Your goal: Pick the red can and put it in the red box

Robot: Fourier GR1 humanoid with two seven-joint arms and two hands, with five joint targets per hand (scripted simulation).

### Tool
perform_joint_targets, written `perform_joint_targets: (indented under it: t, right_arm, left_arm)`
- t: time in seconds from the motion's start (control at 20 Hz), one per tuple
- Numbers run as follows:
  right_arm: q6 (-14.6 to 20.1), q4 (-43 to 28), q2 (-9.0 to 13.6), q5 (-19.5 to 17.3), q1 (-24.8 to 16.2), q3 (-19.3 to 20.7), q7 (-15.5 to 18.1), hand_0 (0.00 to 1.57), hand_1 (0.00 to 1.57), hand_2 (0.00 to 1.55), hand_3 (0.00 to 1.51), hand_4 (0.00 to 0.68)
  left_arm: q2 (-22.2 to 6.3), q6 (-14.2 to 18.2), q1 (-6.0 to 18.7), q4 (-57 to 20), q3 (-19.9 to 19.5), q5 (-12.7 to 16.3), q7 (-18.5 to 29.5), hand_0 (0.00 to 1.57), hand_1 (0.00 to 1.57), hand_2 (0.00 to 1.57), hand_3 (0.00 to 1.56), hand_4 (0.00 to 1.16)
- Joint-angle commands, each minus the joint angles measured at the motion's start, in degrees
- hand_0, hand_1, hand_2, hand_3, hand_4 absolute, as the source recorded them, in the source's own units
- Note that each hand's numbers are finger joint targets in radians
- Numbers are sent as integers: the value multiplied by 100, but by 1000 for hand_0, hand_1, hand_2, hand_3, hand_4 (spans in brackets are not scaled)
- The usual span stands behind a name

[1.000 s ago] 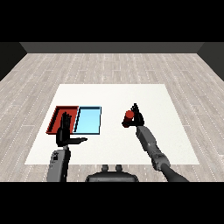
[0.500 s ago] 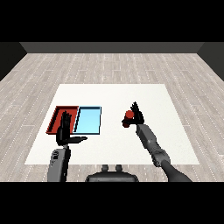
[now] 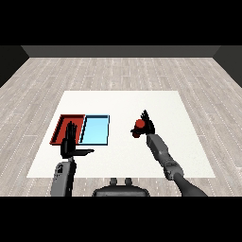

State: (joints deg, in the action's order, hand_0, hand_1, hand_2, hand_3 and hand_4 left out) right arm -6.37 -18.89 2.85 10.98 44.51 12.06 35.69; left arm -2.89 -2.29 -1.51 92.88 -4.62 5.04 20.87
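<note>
The red can (image 3: 139, 124) stands on the white table right of the trays. My right hand (image 3: 147, 126) is against it from the right. Its thumb curls round the can's near left side and its fingers (image 3: 145, 115) rise behind the can, hiding its middle. The red tray (image 3: 61, 127) lies at the left with the light blue tray (image 3: 96, 129) touching its right side. My left hand (image 3: 70, 143) is upright over the red tray's near edge, open, fingers straight up and thumb (image 3: 86, 151) stretched to the right. It holds nothing.
The white table (image 3: 118, 101) lies on a grey plank floor, with bare surface between the blue tray and the can. My right forearm (image 3: 163, 153) slants in from the lower right and my left forearm (image 3: 63, 177) from the lower left.
</note>
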Motion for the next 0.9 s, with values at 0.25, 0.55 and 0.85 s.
perform_joint_targets:
  t: [0.25,0.55,0.85]
  right_arm:
    - [818,518,-203,-160,361,79,286,1484,1484,1468,1437,662]
    - [999,58,-143,-339,241,-144,33,1476,1476,1457,1431,664]
    - [1003,-320,-68,-444,93,-265,-53,1472,1472,1457,1419,652]
  left_arm:
    - [-89,76,211,42,-88,-28,-124,0,0,0,0,0]
    - [-14,-11,-221,365,81,-70,-20,0,0,0,0,0]
    - [-52,-107,84,-145,10,-44,149,0,0,0,0,0]
